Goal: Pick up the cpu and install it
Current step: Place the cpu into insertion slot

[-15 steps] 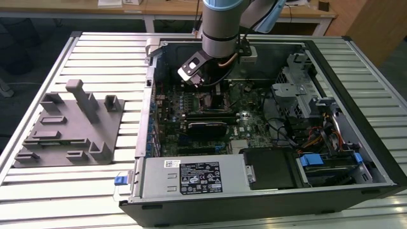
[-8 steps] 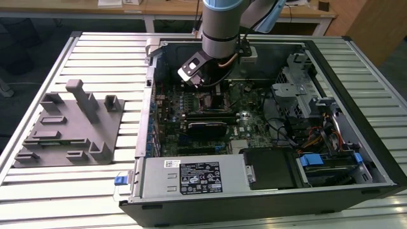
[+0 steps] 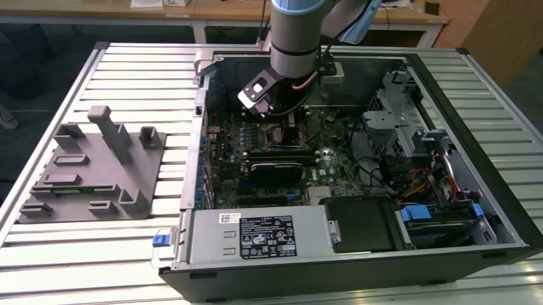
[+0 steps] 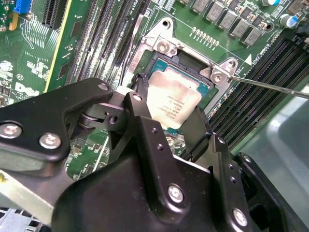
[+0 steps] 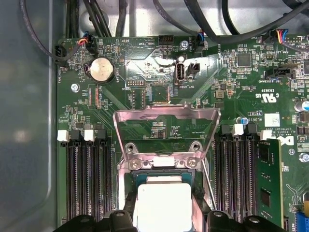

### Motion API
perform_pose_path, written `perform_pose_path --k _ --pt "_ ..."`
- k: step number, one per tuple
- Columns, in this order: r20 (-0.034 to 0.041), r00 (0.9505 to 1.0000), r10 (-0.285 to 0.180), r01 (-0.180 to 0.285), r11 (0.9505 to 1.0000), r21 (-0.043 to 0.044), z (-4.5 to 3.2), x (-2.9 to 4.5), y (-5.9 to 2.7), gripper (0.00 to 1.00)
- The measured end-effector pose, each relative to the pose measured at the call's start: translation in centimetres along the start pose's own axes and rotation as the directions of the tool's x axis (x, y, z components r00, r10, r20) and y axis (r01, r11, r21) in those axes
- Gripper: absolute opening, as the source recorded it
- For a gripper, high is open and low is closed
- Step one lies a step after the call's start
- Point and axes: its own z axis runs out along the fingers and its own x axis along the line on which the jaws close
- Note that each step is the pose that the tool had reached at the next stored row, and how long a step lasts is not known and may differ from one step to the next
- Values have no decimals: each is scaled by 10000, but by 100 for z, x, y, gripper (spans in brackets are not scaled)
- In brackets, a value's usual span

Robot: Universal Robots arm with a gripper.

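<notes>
On the exterior view's left you have the grey tray [image 3: 89,168], and to its right the open computer case [image 3: 475,210] with the arm reaching in. In both wrist views your gripper [image 4: 168,116] [image 5: 163,217] has its jaws closed against opposite edges of the cpu [image 4: 174,99] [image 5: 161,205]. The cpu is at the socket [image 4: 181,60], below the raised load plate [image 5: 166,123].

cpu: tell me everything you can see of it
The cpu is a small flat square chip, pale silvery metal top with faint print, thin green rim. It lies level over the open socket on the motherboard, the metal load plate swung up beside it. The gripper presses its fingers on two opposite edges. Whether it is fully seated is unclear.
</notes>
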Motion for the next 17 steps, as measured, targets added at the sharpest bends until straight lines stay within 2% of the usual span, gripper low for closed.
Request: perform_pose_path --k 17 --pt "-2 10000 -2 2 10000 -1 9 0 1 53"
